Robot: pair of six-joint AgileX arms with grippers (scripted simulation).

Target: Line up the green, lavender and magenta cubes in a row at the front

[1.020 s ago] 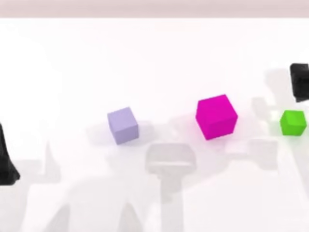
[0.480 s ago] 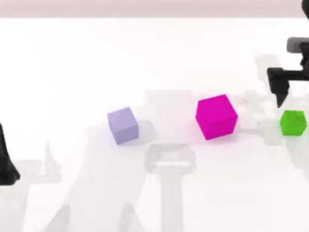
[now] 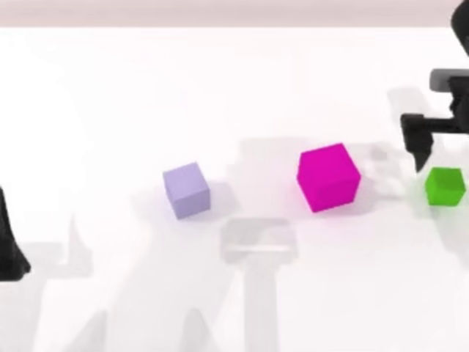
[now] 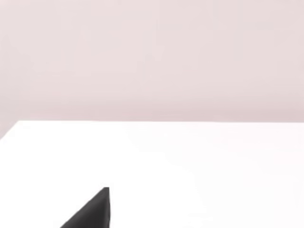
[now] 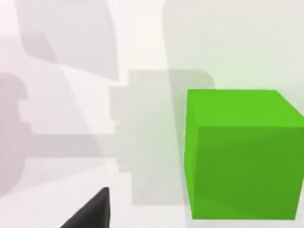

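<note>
Right gripper (image 3: 440,150), jaws spread wide and empty, has descended over the last second to hover just behind the green cube (image 3: 445,185) at the table's right edge, suggesting an imminent grasp; left gripper's jaws cannot be judged.

The surface (image 3: 242,88) is plain white and matte, crossed by soft grey shadows. Three cubes rest directly on it, well apart from one another. The lavender cube (image 3: 187,191) sits at nine o'clock of centre, the magenta cube (image 3: 328,177) at three o'clock, and the green cube (image 3: 445,186) farther out at three o'clock, near the right edge.
</note>
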